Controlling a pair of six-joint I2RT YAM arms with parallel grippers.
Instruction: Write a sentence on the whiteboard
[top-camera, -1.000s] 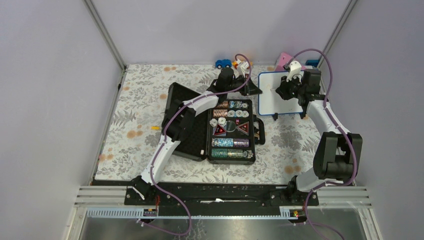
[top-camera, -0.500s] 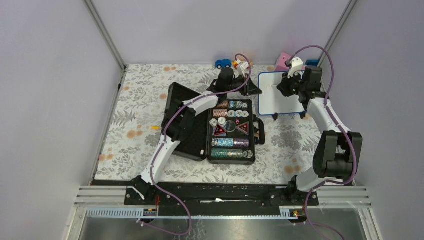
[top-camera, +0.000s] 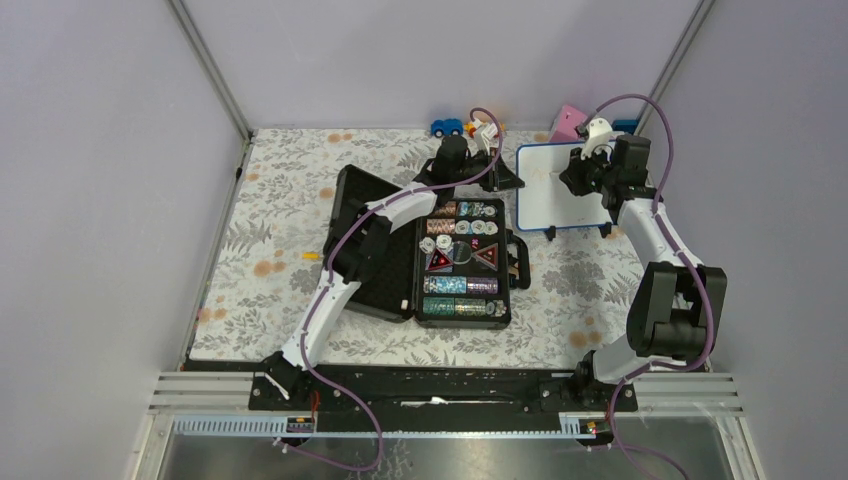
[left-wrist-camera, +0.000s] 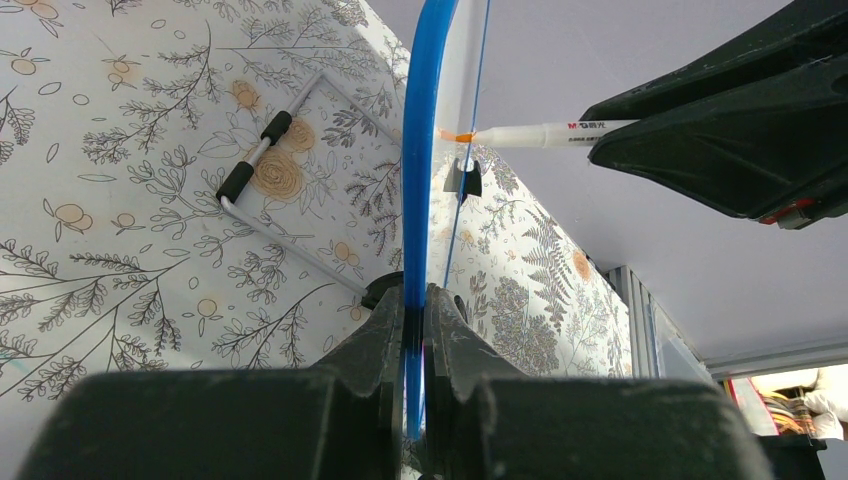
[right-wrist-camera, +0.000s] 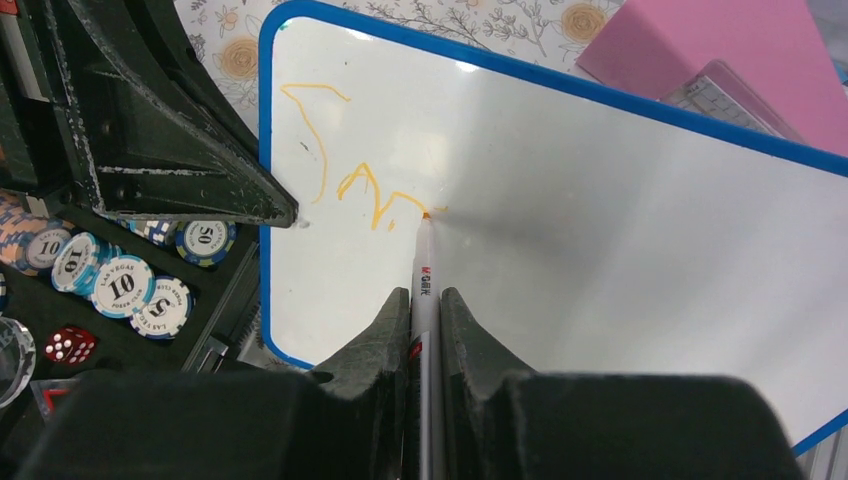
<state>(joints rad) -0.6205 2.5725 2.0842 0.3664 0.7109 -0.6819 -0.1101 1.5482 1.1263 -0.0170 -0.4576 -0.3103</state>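
At the far right of the flowered table (top-camera: 280, 220), the whiteboard (top-camera: 545, 205) is sitting with the left gripper (left-wrist-camera: 415, 300) clamping its blue edge, while the right gripper (right-wrist-camera: 425, 300) is pinching a marker (right-wrist-camera: 422, 270) whose tip is touching the orange writing (right-wrist-camera: 350, 185).

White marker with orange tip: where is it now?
Right wrist view: the white marker sits in the right gripper, tip on the blue-framed whiteboard left of centre, at the end of the orange strokes.

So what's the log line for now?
left fingers: shut on board; right fingers: shut on pen; tip on board; few orange strokes
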